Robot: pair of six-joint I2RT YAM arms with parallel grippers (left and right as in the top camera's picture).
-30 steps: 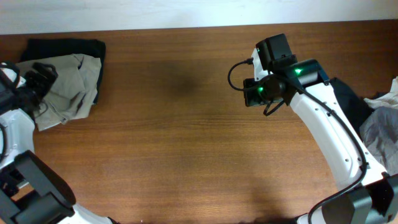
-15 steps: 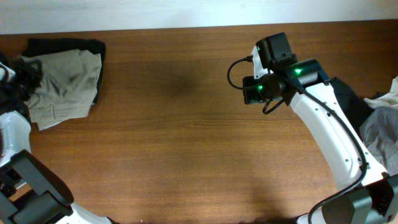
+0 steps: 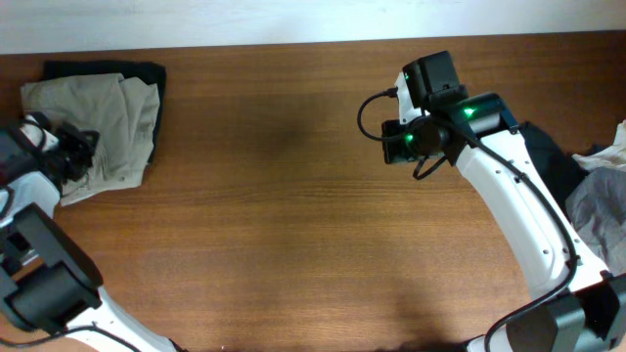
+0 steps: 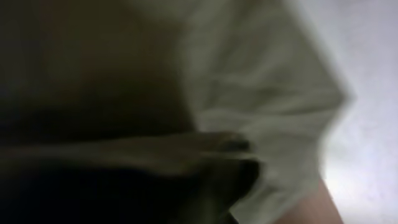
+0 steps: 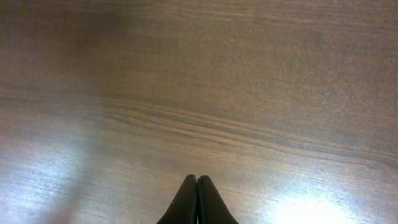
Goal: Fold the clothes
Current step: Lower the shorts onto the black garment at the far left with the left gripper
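The clothes I can make out at the far left are pale khaki shorts (image 3: 122,117) lying in a folded heap on a black garment (image 3: 108,68). My left gripper (image 3: 80,147) is a little above the shorts' left part and is shut. The left wrist view is a close blur of khaki fabric (image 4: 261,93) against dark shapes, so it does not show whether cloth is pinched. My right gripper (image 3: 393,147) hovers over bare wood right of centre. Its fingertips (image 5: 197,178) are pressed together with nothing between them.
More clothes lie at the right edge: a dark garment (image 3: 548,156) and a grey-white one (image 3: 602,196) beside the right arm. The brown wooden table (image 3: 274,215) stretches between the two arms.
My left gripper has gone from open to shut, drawn left, then moved back right over the shorts. The shorts now lie flatter, their upper left corner showing. The right arm has not moved.
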